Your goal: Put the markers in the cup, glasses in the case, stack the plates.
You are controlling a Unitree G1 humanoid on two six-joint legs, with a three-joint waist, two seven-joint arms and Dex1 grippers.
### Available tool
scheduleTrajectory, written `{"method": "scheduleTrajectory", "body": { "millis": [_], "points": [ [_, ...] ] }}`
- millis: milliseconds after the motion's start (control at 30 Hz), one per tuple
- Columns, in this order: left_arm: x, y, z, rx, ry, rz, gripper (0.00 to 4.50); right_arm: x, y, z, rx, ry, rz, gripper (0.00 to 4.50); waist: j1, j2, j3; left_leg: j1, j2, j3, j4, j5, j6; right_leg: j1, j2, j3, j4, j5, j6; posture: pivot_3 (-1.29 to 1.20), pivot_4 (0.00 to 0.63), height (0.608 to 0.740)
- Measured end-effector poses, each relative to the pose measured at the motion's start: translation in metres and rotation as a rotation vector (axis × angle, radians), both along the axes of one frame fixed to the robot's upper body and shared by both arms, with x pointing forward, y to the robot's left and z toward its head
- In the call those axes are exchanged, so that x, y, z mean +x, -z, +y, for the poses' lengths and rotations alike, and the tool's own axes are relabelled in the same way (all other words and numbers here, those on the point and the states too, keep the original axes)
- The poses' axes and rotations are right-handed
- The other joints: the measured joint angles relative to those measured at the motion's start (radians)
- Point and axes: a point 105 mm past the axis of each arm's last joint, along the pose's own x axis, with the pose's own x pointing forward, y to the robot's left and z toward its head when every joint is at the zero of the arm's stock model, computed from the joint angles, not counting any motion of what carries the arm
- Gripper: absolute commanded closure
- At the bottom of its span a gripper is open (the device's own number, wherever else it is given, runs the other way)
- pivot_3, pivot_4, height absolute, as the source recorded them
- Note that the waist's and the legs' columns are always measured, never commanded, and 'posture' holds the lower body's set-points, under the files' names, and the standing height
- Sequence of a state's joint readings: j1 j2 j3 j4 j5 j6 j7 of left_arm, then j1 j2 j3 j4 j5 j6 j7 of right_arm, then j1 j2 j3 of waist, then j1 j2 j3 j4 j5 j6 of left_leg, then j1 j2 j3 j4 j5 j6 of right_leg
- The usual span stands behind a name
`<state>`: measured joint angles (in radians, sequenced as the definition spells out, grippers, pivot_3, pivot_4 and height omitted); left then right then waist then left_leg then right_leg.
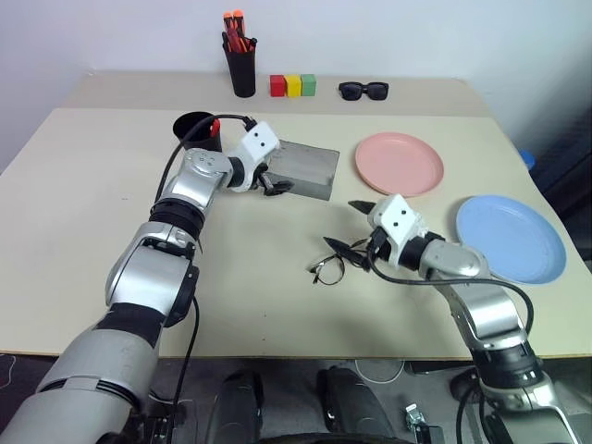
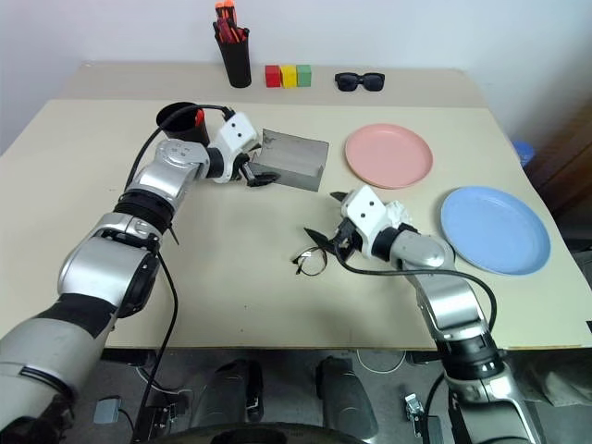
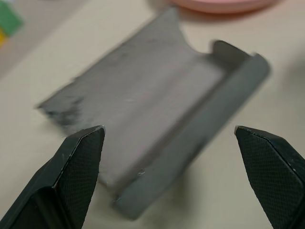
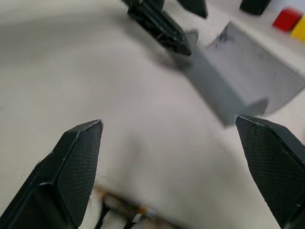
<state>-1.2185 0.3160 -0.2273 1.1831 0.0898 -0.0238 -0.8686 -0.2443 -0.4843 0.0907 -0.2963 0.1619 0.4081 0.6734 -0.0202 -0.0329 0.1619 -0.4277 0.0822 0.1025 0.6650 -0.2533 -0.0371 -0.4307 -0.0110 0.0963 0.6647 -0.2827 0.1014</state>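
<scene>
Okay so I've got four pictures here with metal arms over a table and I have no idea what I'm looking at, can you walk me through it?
This is a humanoid robot at a beige table. Two pictures come from cameras in its head, looking down over both arms. The other two come from cameras on its wrists, looking out between each gripper's black fingers.

On the table lie an open grey case, wire-frame glasses, a pink plate, a blue plate and a black cup with something red inside. Farther back stand a pen pot, coloured blocks and sunglasses.

The left gripper is at the case, the right gripper over the glasses. Both are open, holding nothing.
</scene>
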Motion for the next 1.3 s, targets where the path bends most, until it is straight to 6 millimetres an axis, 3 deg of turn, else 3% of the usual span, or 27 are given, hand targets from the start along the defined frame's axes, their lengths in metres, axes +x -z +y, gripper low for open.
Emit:
{"method": "scheduleTrajectory", "body": {
  "millis": [100, 200, 433, 767, 933, 1100, 1300],
  "points": [
    [-0.004, 0.014, 0.002, 0.056, 0.029, 0.059, 0.03, -0.006, 0.003, -0.004, 0.005, 0.036, 0.005, 0.00, 0.003, 0.000, 0.000, 0.000, 0.000, 0.000, 0.000, 0.000, 0.000, 0.000, 0.000, 0.000, 0.000, 0.000, 0.000, 0.00, 0.150, 0.722],
    [-0.005, 0.012, 0.001, 0.100, 0.051, 0.062, 0.84, -0.007, -0.001, -0.010, 0.012, 0.079, -0.011, 0.00, 0.006, 0.000, 0.000, 0.000, 0.000, 0.000, 0.000, 0.000, 0.000, 0.000, 0.000, 0.000, 0.000, 0.000, 0.000, 0.00, 0.150, 0.722],
    [-0.007, 0.017, -0.006, 0.081, 0.062, 0.095, 4.44, -0.010, 0.001, -0.014, 0.015, 0.120, -0.009, 0.00, 0.007, 0.000, 0.000, 0.000, 0.000, 0.000, 0.000, 0.000, 0.000, 0.000, 0.000, 0.000, 0.000, 0.000, 0.000, 0.00, 0.150, 0.722],
    [-0.029, 0.014, -0.012, -0.015, 0.258, 0.149, 4.44, -0.006, -0.009, -0.005, 0.016, 0.093, -0.035, 0.00, 0.003, 0.000, 0.000, 0.000, 0.000, 0.000, 0.000, 0.000, 0.000, 0.000, 0.000, 0.000, 0.000, 0.000, 0.000, 0.00, 0.150, 0.722],
    [-0.057, 0.013, 0.009, -0.053, 0.388, 0.222, 4.44, -0.005, -0.012, 0.001, 0.017, 0.059, -0.036, 0.00, 0.000, 0.000, 0.000, 0.000, 0.001, 0.000, 0.000, 0.000, 0.000, 0.000, 0.000, 0.000, 0.001, 0.000, 0.000, 0.00, 0.150, 0.722],
    [-0.087, 0.025, 0.026, 0.019, 0.406, 0.267, 4.44, -0.005, -0.009, 0.004, 0.012, 0.031, -0.017, 0.00, 0.004, 0.000, 0.000, 0.000, 0.001, 0.000, 0.002, 0.000, 0.000, 0.001, 0.000, 0.000, 0.001, 0.000, 0.000, 0.00, 0.150, 0.722],
    [-0.111, 0.028, 0.022, 0.025, 0.406, 0.275, 4.44, -0.007, -0.008, 0.002, -0.013, 0.003, -0.002, 0.00, 0.008, 0.000, 0.000, 0.000, 0.001, -0.001, 0.003, 0.000, 0.001, 0.002, 0.000, 0.000, 0.002, 0.000, 0.000, 0.00, 0.150, 0.722]
  ]
}}
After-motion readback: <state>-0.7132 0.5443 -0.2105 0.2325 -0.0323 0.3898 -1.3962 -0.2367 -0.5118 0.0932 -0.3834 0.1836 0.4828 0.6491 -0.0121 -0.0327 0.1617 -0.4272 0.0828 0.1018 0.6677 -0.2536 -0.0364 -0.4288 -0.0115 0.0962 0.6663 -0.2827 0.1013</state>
